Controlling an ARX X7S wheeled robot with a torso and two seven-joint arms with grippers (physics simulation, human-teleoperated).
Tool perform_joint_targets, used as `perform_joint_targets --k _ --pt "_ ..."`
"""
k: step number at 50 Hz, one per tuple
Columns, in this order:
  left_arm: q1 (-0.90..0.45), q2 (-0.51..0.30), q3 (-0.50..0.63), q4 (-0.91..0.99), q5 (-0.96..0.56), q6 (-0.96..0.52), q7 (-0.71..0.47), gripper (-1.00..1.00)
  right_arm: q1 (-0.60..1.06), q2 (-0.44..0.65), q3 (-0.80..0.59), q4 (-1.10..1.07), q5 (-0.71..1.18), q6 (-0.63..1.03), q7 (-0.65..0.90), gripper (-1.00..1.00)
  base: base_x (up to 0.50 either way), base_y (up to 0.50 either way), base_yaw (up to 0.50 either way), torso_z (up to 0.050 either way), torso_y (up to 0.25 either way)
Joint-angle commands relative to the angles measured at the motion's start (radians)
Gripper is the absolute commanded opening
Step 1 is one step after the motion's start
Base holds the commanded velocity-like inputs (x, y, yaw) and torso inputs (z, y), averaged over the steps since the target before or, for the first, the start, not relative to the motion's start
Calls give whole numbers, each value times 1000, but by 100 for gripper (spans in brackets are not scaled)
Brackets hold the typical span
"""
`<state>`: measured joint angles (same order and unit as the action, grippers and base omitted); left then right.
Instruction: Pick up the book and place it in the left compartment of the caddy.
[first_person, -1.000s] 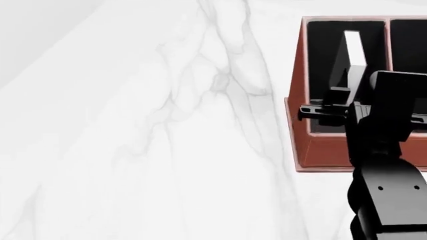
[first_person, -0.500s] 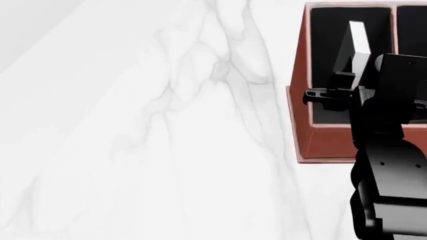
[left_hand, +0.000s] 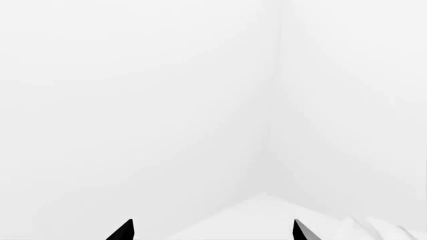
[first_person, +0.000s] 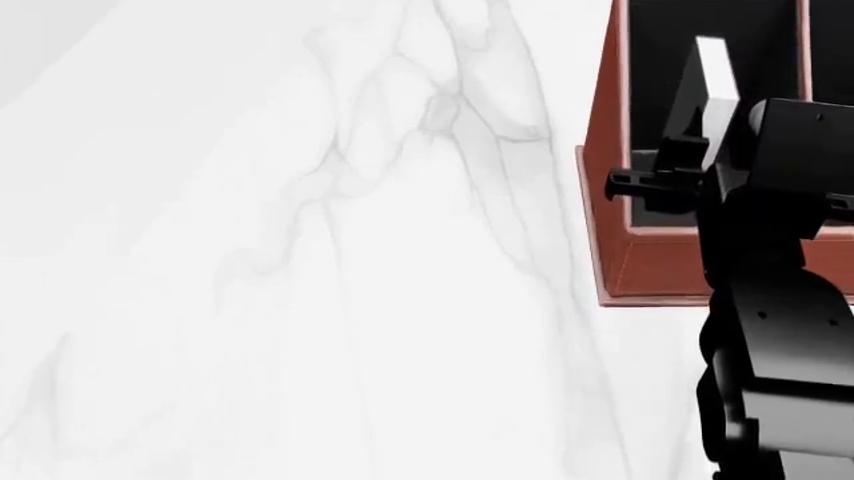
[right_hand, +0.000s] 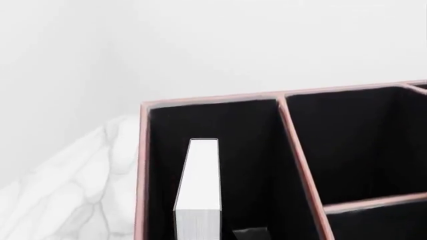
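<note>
The book (right_hand: 199, 190) stands on edge inside the caddy's (first_person: 607, 200) left compartment (right_hand: 240, 165), clear of both walls. Right hand (first_person: 654, 180) above it, grip unclear; left hand (left_hand: 212, 230) spread open.

Right arm (first_person: 774, 330) enters the head view at lower right, black, rising to a boxy wrist. Right gripper (first_person: 654, 180) points away from the camera; whether its fingers are apart or together cannot be told from this angle. Left gripper (left_hand: 212, 231): only two dark fingertips (left_hand: 123, 231) show in the left wrist view, set well apart, nothing between them.
</note>
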<state>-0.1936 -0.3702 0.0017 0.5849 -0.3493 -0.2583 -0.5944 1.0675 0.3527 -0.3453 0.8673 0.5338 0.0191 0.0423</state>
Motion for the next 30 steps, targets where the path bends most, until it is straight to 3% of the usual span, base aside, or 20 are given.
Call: perform_joint_targets --k 1,13,30 --pt "29 15 -37 46 -36 -23 52 100 8 -34 32 -30 -68 -22 -21 -100 0 0 0 0 0" --pt "35 12 -41 52 -46 -18 51 100 182 -126 38 437 -111 -230 -127 -100 0 0 0 0 1" --pt "46 9 -44 55 -51 -8 49 100 173 -146 207 441 -263 -197 -147 -100 0 0 0 0 2"
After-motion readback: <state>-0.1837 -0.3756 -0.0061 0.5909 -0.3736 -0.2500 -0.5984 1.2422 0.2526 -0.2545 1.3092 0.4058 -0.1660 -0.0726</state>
